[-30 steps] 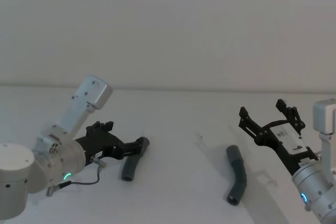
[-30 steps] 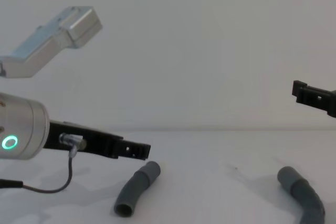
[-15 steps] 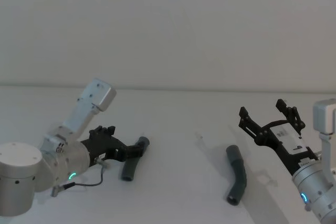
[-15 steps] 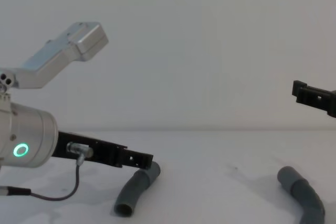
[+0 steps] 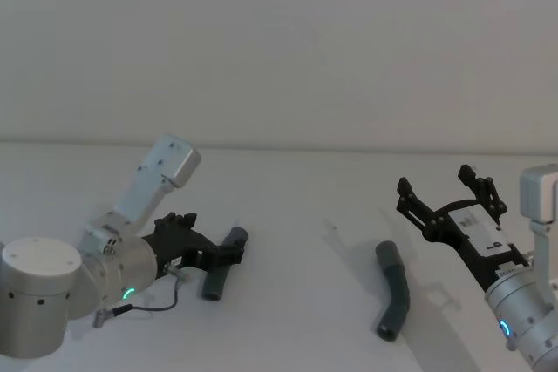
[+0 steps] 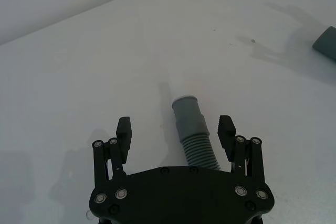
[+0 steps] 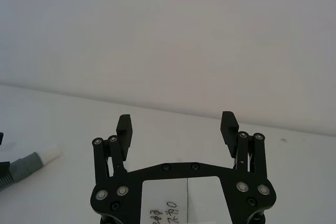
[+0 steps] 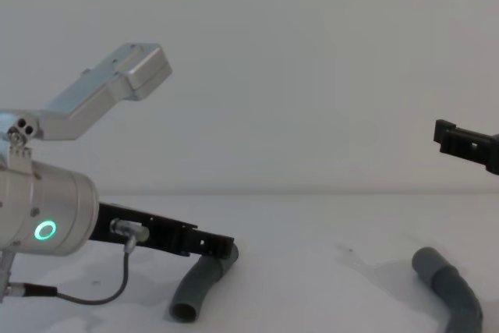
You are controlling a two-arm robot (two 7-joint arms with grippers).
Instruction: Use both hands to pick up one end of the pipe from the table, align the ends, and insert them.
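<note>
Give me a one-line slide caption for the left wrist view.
Left gripper, fingers open, poised around the grey pipe piece lying on the white table.

The white tabletop (image 5: 296, 302) is plain and matte. Two dark-grey pieces lie flat on it, well apart: the left pipe piece (image 5: 214, 283) on the robot's left side, the right pipe piece (image 5: 397, 289) on its right. Both are gently bent.
</note>
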